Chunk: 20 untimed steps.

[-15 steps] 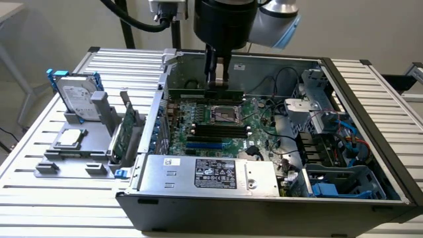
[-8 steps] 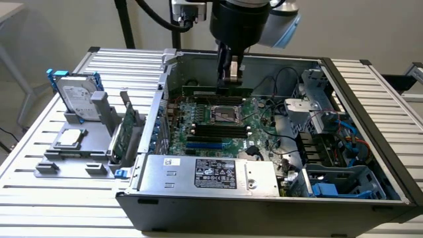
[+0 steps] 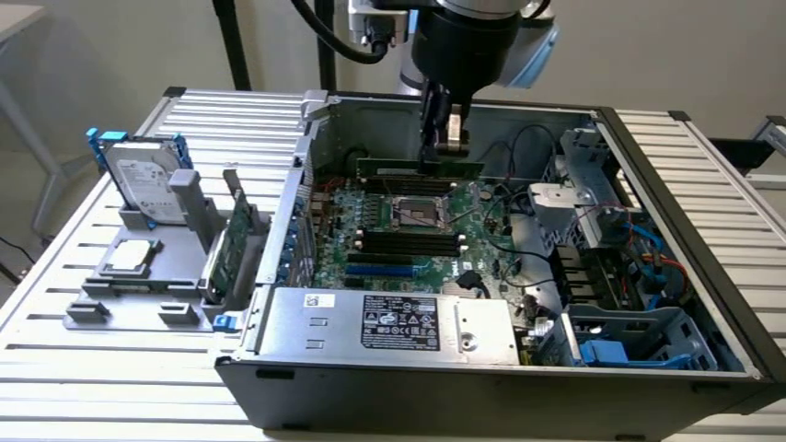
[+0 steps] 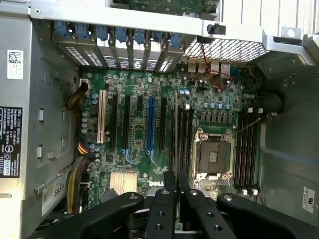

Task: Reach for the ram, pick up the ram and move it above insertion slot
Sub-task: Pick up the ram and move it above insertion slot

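While the end effector (image 3: 443, 158) is clenched on the ram (image 3: 421, 169), holding it level over the motherboard (image 3: 406, 235) inside the open case (image 3: 491, 378), the carry step looks underway, calling for alignment with the black memory slots (image 3: 411, 241).
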Motion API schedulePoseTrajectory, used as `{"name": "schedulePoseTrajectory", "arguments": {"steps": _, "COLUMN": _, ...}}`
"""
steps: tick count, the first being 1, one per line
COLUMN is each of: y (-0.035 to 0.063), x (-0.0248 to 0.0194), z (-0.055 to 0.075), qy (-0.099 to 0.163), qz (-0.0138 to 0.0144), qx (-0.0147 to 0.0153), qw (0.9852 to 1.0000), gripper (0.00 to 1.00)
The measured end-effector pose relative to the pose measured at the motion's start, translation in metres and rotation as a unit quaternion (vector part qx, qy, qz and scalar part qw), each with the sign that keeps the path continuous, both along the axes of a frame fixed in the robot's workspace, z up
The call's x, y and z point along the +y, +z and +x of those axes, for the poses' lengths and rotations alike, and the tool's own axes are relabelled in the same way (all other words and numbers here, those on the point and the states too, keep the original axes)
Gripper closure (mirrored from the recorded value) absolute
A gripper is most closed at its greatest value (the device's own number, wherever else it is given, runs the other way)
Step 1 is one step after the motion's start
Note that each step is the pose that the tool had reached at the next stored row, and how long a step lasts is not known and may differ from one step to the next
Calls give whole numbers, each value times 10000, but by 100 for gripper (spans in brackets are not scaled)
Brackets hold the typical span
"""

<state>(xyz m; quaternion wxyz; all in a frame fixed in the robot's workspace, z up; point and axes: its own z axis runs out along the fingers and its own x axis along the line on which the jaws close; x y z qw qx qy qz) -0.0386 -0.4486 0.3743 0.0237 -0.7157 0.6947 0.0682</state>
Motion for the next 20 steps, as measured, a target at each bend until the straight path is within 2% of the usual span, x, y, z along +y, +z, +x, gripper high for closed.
{"name": "schedulePoseTrajectory", "arguments": {"steps": 3, "y": -20, "x": 54, "z": 28, "qy": -9, "qz": -70, "qx": -2, "qw": 10000, "gripper": 87}}
{"name": "schedulePoseTrajectory", "arguments": {"steps": 6, "y": -40, "x": 72, "z": 58, "qy": -56, "qz": -119, "qx": -1, "qw": 9999, "gripper": 87}}
{"name": "schedulePoseTrajectory", "arguments": {"steps": 10, "y": -59, "x": 85, "z": 91, "qy": -187, "qz": -133, "qx": 0, "qw": 9997, "gripper": 87}}
{"name": "schedulePoseTrajectory", "arguments": {"steps": 17, "y": -63, "x": 187, "z": 100, "qy": -247, "qz": -158, "qx": 0, "qw": 9996, "gripper": 87}}
{"name": "schedulePoseTrajectory", "arguments": {"steps": 20, "y": -63, "x": 202, "z": 103, "qy": -256, "qz": -166, "qx": 1, "qw": 9995, "gripper": 87}}
